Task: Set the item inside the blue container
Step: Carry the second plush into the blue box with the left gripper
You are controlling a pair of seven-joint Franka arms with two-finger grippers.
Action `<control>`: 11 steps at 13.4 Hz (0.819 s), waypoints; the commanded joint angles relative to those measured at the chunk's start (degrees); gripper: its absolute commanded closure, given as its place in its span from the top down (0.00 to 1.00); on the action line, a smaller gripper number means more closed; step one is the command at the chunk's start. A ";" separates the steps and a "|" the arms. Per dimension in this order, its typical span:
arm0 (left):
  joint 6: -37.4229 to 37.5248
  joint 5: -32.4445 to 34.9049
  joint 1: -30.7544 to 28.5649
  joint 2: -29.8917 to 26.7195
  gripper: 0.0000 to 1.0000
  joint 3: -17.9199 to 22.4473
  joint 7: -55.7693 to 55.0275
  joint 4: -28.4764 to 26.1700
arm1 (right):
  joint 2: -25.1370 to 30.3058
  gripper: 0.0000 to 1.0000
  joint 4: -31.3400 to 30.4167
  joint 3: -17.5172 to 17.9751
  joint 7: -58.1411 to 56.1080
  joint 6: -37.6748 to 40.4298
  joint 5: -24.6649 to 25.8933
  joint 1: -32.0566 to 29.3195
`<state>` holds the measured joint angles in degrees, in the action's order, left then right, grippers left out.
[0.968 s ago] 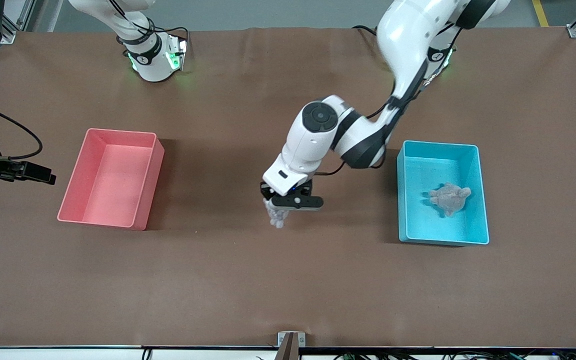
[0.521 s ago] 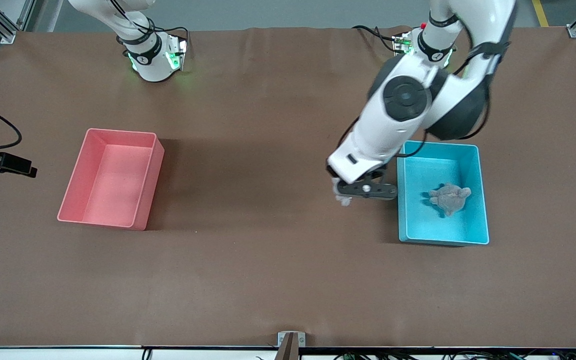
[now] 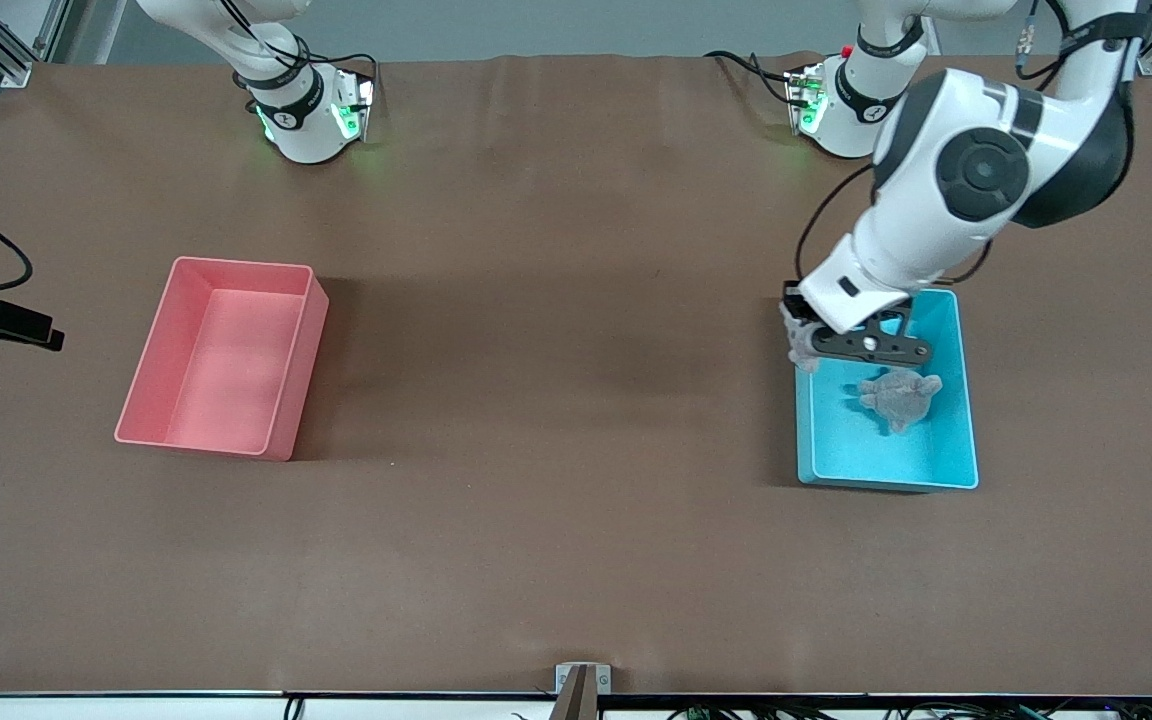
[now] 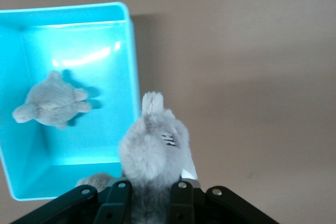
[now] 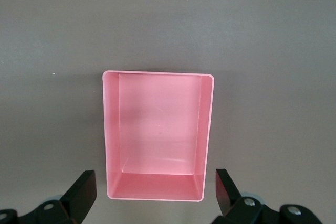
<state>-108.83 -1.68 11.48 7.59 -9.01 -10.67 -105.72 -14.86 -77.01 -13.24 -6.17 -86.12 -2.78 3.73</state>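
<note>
My left gripper (image 3: 816, 345) is shut on a grey plush toy (image 3: 798, 352) and hangs over the blue container (image 3: 866, 450), above its wall toward the right arm's end. In the left wrist view the plush toy (image 4: 153, 148) sticks out between the fingers (image 4: 118, 203) of the left gripper (image 4: 149, 205), over the rim of the blue container (image 4: 84, 140). A second grey plush (image 3: 901, 395) lies on the container's floor, also seen as the flat plush (image 4: 51, 102). High above the pink bin (image 5: 157, 124), my right gripper (image 5: 155, 192) is open and holds nothing.
The pink bin (image 3: 236, 340) stands empty toward the right arm's end of the brown table. The right arm's hand (image 3: 6, 325) shows at the edge of the front view. Both arm bases stand along the table's back edge.
My left arm has swung from over the table's middle to the blue container, carrying the plush toy. The right hand has drawn back toward the view's edge.
</note>
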 commanded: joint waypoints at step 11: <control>-11.31 4.67 -10.51 10.59 0.30 -0.31 14.10 -4.49 | 2.56 1.00 -1.83 7.09 -0.16 -0.01 1.11 -4.61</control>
<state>-118.47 1.95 2.12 16.40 -8.90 3.24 -110.19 -14.09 -77.03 -6.69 -6.23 -86.11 -2.77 -1.19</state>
